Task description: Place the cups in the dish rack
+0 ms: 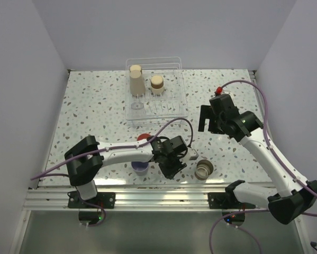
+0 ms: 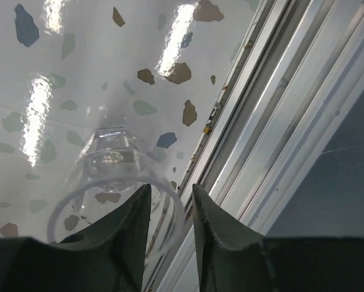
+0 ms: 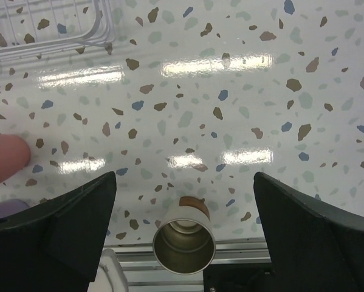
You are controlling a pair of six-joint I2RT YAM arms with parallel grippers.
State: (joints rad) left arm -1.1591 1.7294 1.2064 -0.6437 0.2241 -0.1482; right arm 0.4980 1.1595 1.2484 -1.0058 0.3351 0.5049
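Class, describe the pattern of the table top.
The table top is white with scattered brown, blue and green flecks, clearest in the right wrist view.

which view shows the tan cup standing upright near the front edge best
Right wrist: the tan cup stands with its mouth toward the lens, interior visible. Top external shows it small, from above. Left wrist misses it.

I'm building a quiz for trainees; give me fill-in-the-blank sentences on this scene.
The right hand hangs wide ___ over the table.
The tan cup near the table's front edge stands ___.
The taller cup in the dish rack is coloured ___.
The left hand is at the rim of a ___ glass.
Missing: open; upright; beige; clear.
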